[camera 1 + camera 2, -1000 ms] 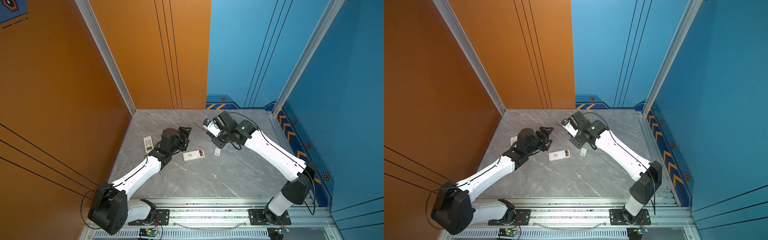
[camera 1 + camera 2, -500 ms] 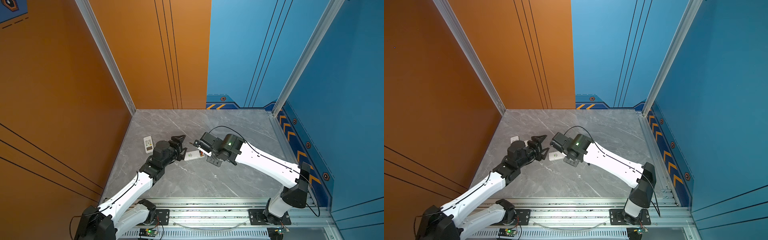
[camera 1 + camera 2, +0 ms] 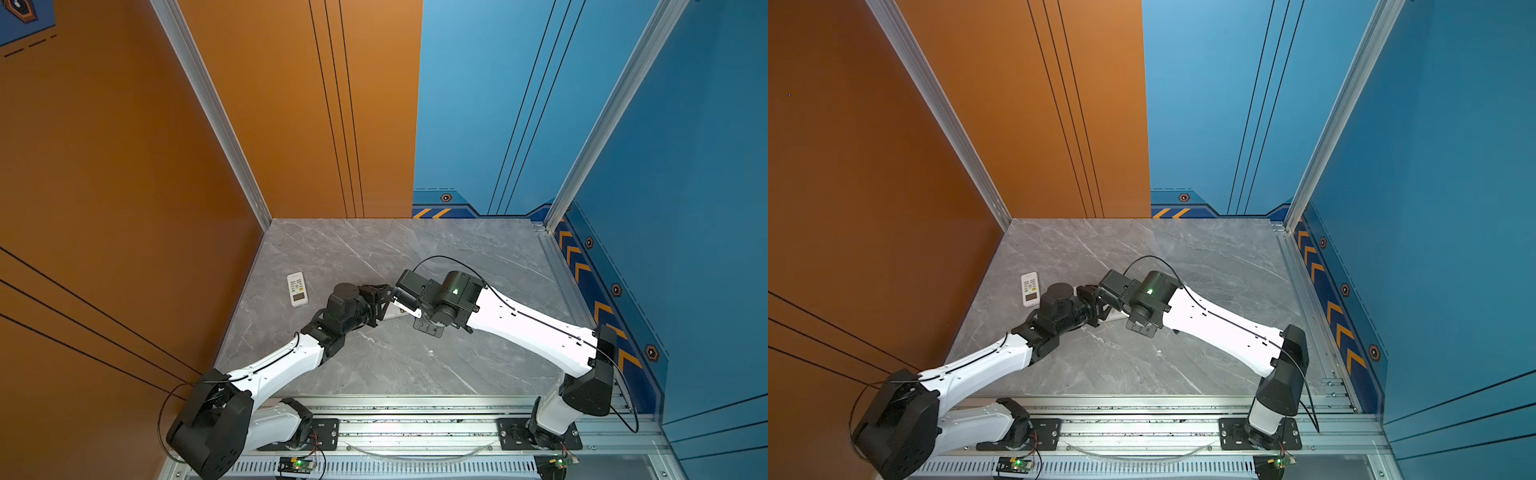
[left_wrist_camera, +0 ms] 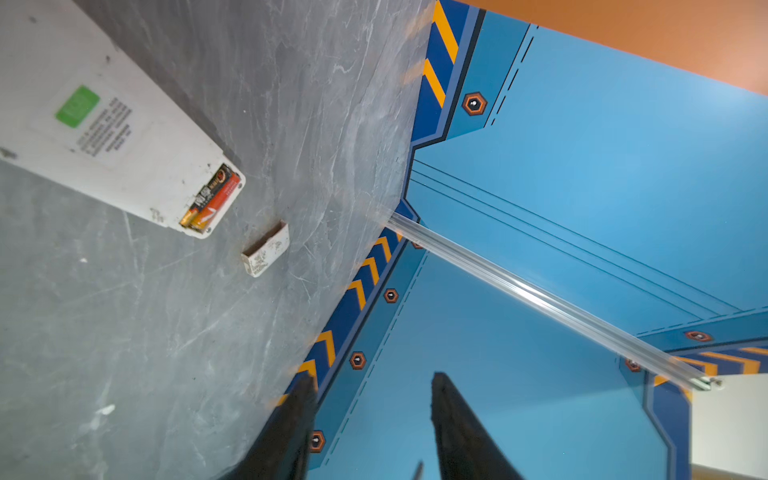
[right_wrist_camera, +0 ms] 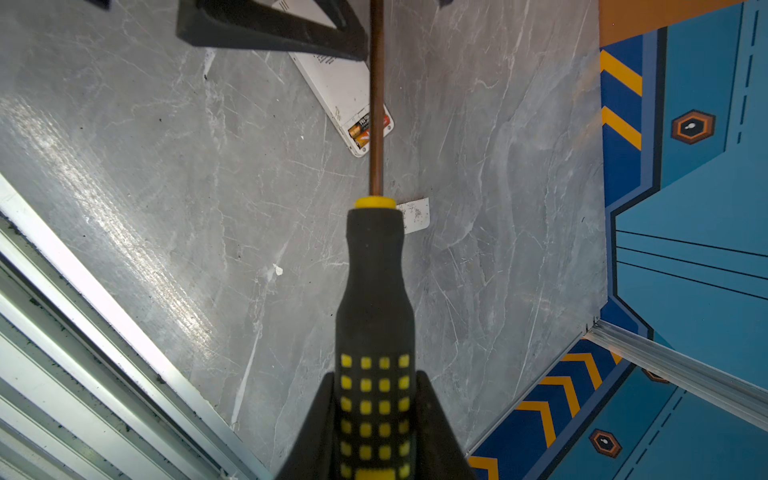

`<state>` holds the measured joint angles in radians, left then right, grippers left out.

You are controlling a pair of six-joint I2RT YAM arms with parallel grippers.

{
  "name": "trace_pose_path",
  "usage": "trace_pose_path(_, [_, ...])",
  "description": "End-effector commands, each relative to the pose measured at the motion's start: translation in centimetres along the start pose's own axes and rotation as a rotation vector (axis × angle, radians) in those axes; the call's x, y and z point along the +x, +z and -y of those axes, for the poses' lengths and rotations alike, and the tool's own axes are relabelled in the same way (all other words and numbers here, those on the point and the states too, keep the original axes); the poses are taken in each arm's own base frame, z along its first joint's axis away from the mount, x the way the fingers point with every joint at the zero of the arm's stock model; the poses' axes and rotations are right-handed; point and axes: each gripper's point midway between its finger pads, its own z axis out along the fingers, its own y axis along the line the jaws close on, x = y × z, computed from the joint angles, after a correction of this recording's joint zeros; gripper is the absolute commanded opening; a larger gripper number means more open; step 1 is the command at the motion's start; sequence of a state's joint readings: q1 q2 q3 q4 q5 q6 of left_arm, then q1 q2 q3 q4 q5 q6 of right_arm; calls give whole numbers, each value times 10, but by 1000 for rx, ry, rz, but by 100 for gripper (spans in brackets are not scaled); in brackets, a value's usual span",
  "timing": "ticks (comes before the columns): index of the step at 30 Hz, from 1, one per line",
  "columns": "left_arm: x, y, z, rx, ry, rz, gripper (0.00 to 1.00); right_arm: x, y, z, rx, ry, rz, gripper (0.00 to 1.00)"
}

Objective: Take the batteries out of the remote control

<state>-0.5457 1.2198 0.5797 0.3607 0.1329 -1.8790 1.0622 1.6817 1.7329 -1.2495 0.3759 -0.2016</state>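
Note:
The white remote control [image 4: 104,124] lies back up on the grey table, its end compartment uncovered. Two batteries [image 4: 212,197] lie in it side by side, one orange-red, one black with a gold end; the right wrist view shows the same batteries [image 5: 365,129]. My right gripper [image 5: 376,415] is shut on the black-and-yellow handle of a screwdriver [image 5: 374,291], whose shaft runs above the compartment. My left gripper [image 4: 372,378] hovers over the remote, open, with the screwdriver's shaft between its fingers. In both top views the two grippers meet mid-table and hide most of the remote.
A small white cover [image 4: 266,249] lies loose on the table just beyond the remote's open end. A second white remote [image 3: 297,289] lies face up toward the left wall. Orange and blue walls enclose the table [image 3: 395,361]; a metal rail runs along its front.
The right arm swung the screwdriver from the back of the table down over the remote. The left arm shifted right to meet it, and its jaws have narrowed.

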Motion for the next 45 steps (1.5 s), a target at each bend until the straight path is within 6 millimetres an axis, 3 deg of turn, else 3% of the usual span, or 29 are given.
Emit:
trace_pose_path(1, [-1,2,-3,9,8,2,20,0,-5,-3,-16,-34,-8,5])
trace_pose_path(4, [2,8,-8,-16,6,-24,0,0,-6,-2,-27,-42,-6,8])
trace_pose_path(6, [4,12,-15,-16,-38,-38,0,-2,-10,3,-32,-24,11,17])
trace_pose_path(7, [4,13,-17,-6,-73,-39,0,-7,-17,10,-33,3,42,29])
trace_pose_path(8, [3,14,-18,11,-105,-37,0,-10,-22,15,-42,35,64,53])
trace_pose_path(9, [3,16,-16,28,-143,-40,0,-14,-29,23,-52,86,98,69])
trace_pose_path(15, [-7,23,18,225,-416,-48,0,-24,-82,85,-284,534,491,100])
trace_pose_path(17, [-5,24,30,267,-472,-69,0,-18,-96,113,-333,666,648,100])
trace_pose_path(19, [-2,24,39,284,-503,-80,0,-13,-107,128,-354,712,759,100])
trace_pose_path(25, [4,29,65,343,-576,-104,0,-1,-95,146,-513,783,803,100])
trace_pose_path(30, [9,37,80,375,-611,-144,0,-13,-76,126,-599,724,816,100])
trace_pose_path(35, [13,43,78,346,-621,-165,0,-18,-52,106,-552,616,787,100])
trace_pose_path(45, [17,50,88,366,-612,-185,0,-19,-23,95,-606,555,750,99])
